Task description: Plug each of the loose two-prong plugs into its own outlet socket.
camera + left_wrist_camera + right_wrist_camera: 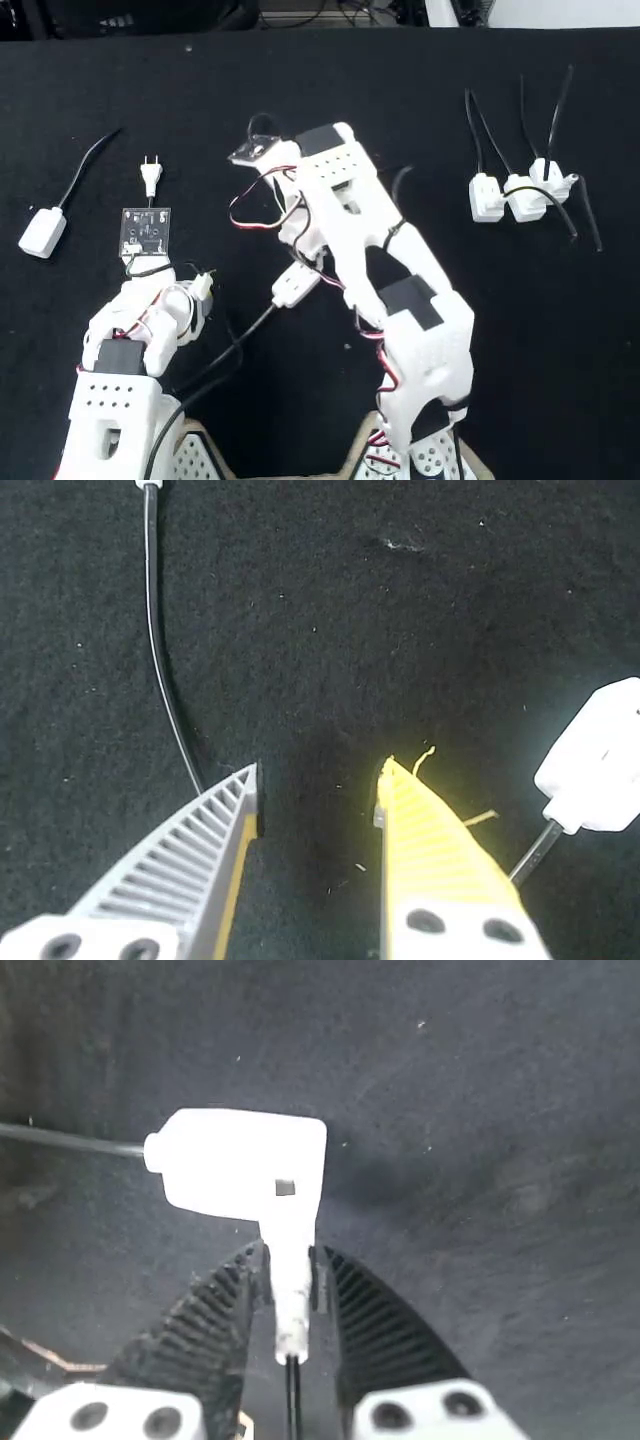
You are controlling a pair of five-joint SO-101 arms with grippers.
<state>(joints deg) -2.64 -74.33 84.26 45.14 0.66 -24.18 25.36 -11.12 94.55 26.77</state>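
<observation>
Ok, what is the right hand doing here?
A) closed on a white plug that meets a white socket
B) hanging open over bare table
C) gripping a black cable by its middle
A: the right hand is closed on the white plug, whose front end meets the white socket.

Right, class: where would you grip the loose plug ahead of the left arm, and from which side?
Probably the white body of the plug, behind its prongs, from above with the left gripper spanning its width: prongs point away from the arm, cable trails back.
</observation>
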